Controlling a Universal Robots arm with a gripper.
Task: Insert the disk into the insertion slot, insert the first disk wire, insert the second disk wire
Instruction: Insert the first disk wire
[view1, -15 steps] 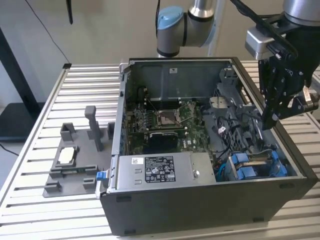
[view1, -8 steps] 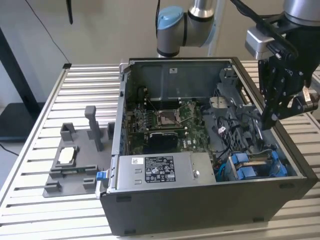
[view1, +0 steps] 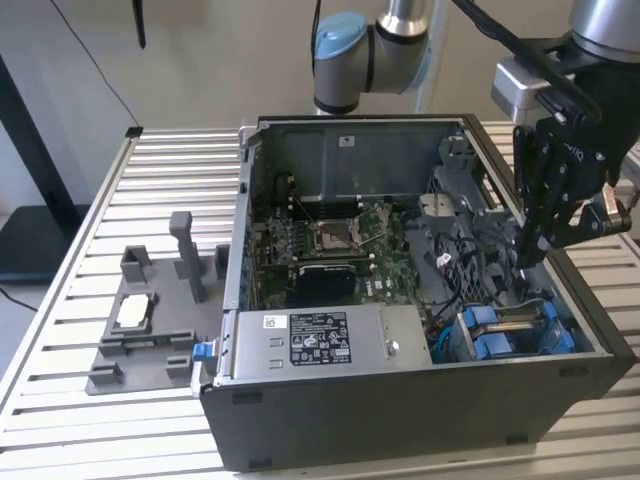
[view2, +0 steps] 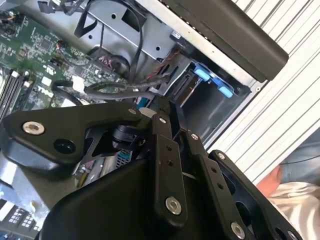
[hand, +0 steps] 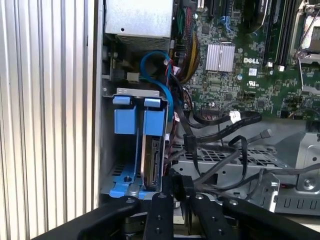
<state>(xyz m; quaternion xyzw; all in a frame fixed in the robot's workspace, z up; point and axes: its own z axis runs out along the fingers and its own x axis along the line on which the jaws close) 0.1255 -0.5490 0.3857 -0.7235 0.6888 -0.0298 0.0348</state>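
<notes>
Fingertips look drawn together at the end of the black gripper; I cannot tell whether anything is pinched between them. They hang low inside the open computer case, on the exterior view's right, right among a tangle of black cables that loops across the metal floor just beside the drive cage. One of those cables runs down alongside the cage towards the fingertips.

Just beyond, the disk stands on edge in its blue carrier, seated in the insertion slot, with two blue tabs side by side at the cage mouth. A blue cable arcs over the cage.

Further out lie the green motherboard with a finned heatsink, and a long grey box bearing a white sticker along the case's near wall. The case rests on a slatted metal table, where a grey fixture sits right beside it on the exterior view's left. A person is just past the table edge.
</notes>
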